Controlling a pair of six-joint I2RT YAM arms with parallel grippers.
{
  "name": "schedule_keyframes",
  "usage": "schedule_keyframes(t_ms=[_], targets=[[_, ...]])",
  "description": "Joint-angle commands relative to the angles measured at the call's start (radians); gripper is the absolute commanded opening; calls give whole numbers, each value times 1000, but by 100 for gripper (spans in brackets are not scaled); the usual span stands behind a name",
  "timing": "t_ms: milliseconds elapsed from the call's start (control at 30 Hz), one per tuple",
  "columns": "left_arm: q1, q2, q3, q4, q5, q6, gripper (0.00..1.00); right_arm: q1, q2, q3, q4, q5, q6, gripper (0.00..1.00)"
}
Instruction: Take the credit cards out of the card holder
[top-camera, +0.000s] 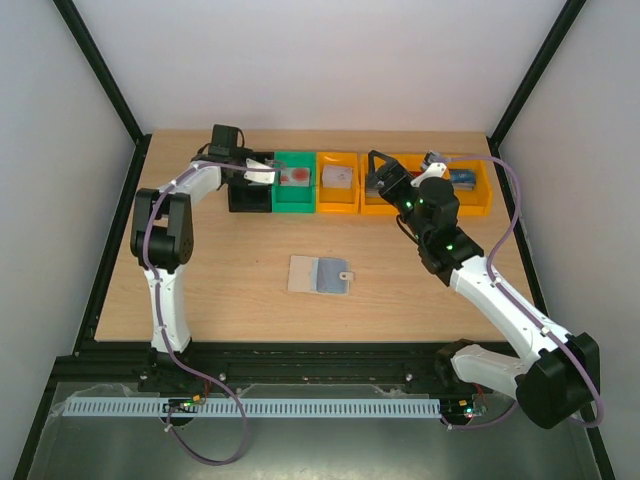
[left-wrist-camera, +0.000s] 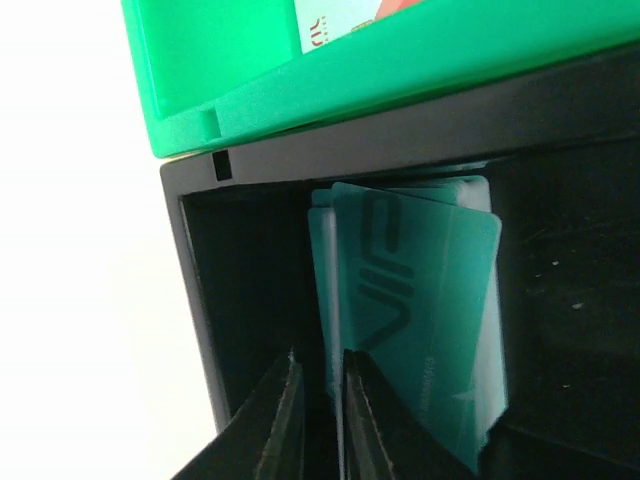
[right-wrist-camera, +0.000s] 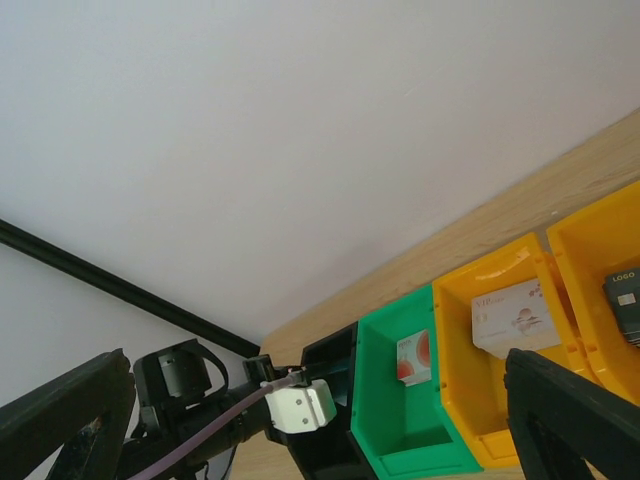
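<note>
The teal cards (left-wrist-camera: 420, 300) are lying in a loose pile in the black bin (left-wrist-camera: 570, 320), with their long axis running straight away from the left gripper (left-wrist-camera: 320, 362). This gripper is nearly closed about one card's near edge, but a grip cannot be confirmed. The card holder (top-camera: 320, 274) is laid open, long axis left to right, well apart from both grippers. The right gripper (right-wrist-camera: 315, 410) is spread wide and holds nothing.

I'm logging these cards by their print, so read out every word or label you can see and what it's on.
"VIP": large letters on the teal card in the black bin.
"LOGO": on the dark card in an orange bin.
Small print on the teal card, the white card and the white-and-red card in the green bin: too blurred to read.
</note>
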Motion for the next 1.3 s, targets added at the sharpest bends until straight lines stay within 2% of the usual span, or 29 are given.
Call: schedule_keyframes(t_ms=[0, 167, 300, 433, 567, 700, 833, 867, 967, 1100, 1200, 1267], targets=[[-6, 16, -10, 57, -13, 6, 19, -7, -8, 30, -22, 24, -17, 99], [-6, 23, 11, 39, -31, 3, 44, -9, -25, 28, -26, 33, -20, 99], [-9, 12, 9, 33, -32, -14, 55, -10, -36, 25, -29, 40, -25, 99], [-9, 6, 4, 32, -39, -22, 74, -10, -44, 20, -30, 43, -25, 99], [-23, 11, 9, 70, -76, -74, 84, -11, -51, 20, -34, 42, -28, 99], [-22, -4, 53, 16, -26, -134, 96, -13, -60, 19, -38, 51, -32, 99], [-23, -34, 89, -2, 12, -225, 99, -13, -68, 16, -37, 46, -32, 99], [-22, -44, 109, -13, 33, -287, 99, -12, -72, 14, -38, 46, -32, 99], [-19, -77, 192, -74, 90, -599, 99, -13, -87, -1, -36, 53, -33, 99], [-17, -111, 226, -182, 78, -935, 95, -14, -101, -18, -26, 58, -29, 99], [-20, -120, 196, -258, 14, -1116, 89, -15, -102, -20, -26, 58, -29, 99], [-28, -118, 169, -295, -43, -1185, 88, -15, -101, -21, -24, 55, -28, 99]])
